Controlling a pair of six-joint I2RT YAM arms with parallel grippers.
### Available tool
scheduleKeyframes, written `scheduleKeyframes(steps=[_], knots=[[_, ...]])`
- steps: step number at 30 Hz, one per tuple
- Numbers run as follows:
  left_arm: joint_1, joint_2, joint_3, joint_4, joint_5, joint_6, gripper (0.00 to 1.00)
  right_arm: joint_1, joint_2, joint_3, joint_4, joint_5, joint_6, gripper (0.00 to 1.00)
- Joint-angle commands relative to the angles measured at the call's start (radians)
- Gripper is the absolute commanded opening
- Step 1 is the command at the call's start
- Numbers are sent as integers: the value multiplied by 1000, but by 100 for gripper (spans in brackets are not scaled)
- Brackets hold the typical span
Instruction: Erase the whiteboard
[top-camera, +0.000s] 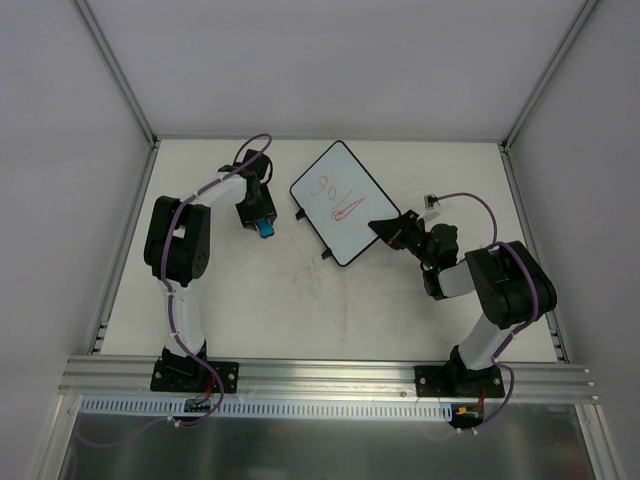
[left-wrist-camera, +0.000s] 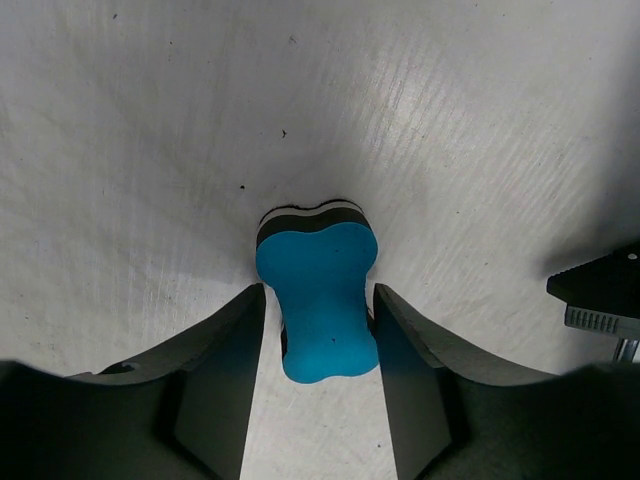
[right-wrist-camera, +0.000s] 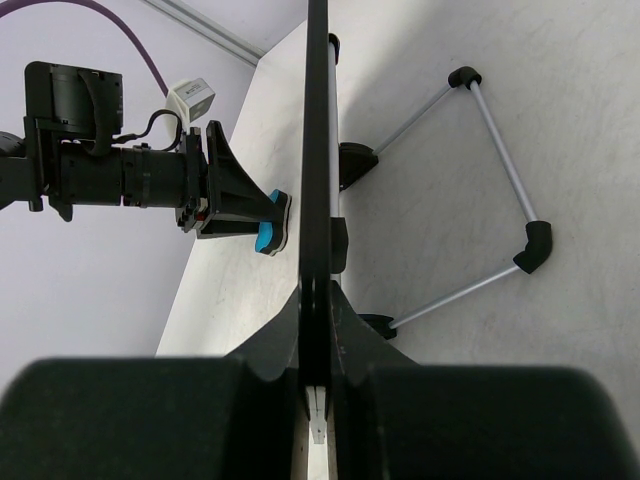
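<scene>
Top external: red-scribbled whiteboard (top-camera: 335, 190) between clamped right fingers (top-camera: 387, 227); left fingers' (left-wrist-camera: 215, 390) eraser (left-wrist-camera: 318, 300) grip unclear.

The left gripper (left-wrist-camera: 320, 293) faces a white, finely scratched table (left-wrist-camera: 150, 150) with a few dark specks ahead of it; its two dark fingers (left-wrist-camera: 215, 390) flank a blue bow-tie eraser (left-wrist-camera: 320, 310) that lies lengthwise between them; the eraser's far lobe reaches just past the fingertips, with a black and a white layer showing at that end; the right finger looks to touch its side; on the left, contact cannot be told; outside the right finger sits a black piece (left-wrist-camera: 600, 285) with a ribbed grey part.
</scene>
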Motion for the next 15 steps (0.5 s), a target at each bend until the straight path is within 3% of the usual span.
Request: scheduleKeyframes(steps=[1, 10, 13, 15], knots=[[-6, -27, 33, -27, -2, 3, 46, 5, 5, 28, 118, -35, -8, 0], [-8, -38, 38, -28, 9, 6, 34, 5, 12, 36, 118, -44, -2, 0], [-8, -47, 38, -30, 7, 11, 35, 5, 13, 37, 118, -47, -1, 0], [-9, -51, 38, -33, 4, 12, 41, 4, 13, 37, 118, -47, -1, 0]])
